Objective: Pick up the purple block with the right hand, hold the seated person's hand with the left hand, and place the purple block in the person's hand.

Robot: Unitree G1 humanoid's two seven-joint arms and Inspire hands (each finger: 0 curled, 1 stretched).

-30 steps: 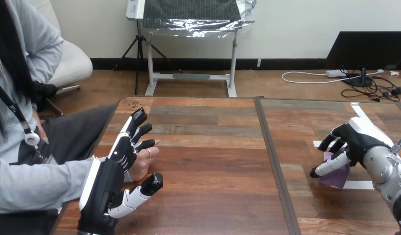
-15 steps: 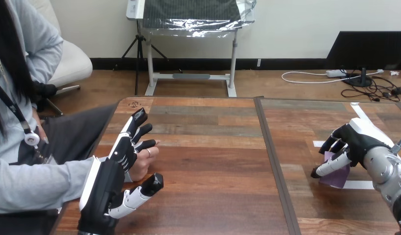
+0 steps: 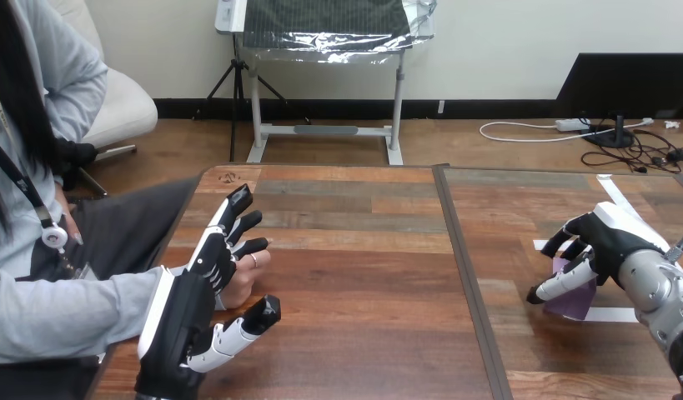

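At right, right hand [image 3: 611, 242] apparently tight around purple block [image 3: 576, 298]; left hand [image 3: 184, 321] straight-fingered over person's hand [image 3: 243, 280].

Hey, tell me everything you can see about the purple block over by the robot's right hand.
The purple block is a small, matte, pale-purple piece with flat faces and straight edges. It is at the right side of the wooden table, slightly tilted, its lower edge by a white tape strip. The right hand covers its upper part, fingers and thumb curled round it. Whether it rests on the table or is lifted cannot be told.
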